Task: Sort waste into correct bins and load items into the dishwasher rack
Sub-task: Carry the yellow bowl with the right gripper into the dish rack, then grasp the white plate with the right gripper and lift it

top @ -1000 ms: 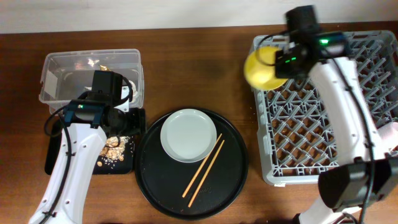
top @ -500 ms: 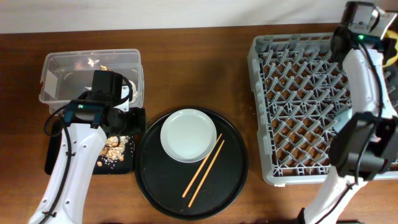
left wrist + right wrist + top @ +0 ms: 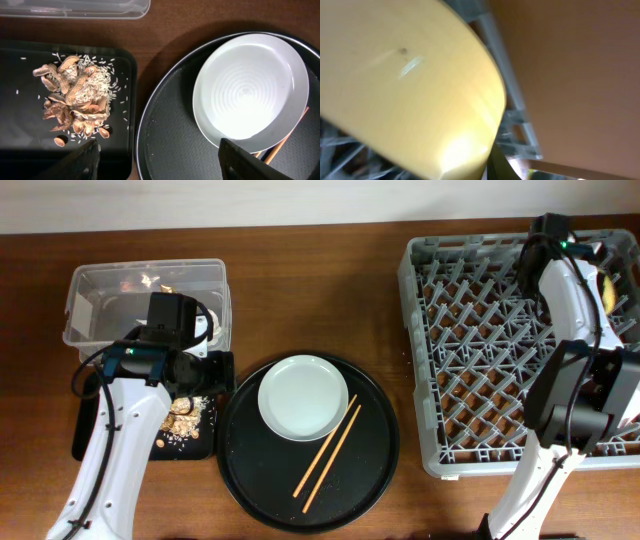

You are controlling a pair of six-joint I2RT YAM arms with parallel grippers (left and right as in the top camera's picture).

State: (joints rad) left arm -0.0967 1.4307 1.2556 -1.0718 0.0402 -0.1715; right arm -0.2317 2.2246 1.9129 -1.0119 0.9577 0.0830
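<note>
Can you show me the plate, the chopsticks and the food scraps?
plate [image 3: 303,396]: overhead view, the middle of its face.
chopsticks [image 3: 323,446]: overhead view, halfway along one stick.
food scraps [image 3: 75,102]: left wrist view, the middle of the pile.

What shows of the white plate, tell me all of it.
The plate is round, pale grey-white and glossy, with faint concentric rings in its well. It is empty and lies flat, face up, on the round black tray. The chopsticks run past its lower right rim; whether they touch is unclear.
</note>
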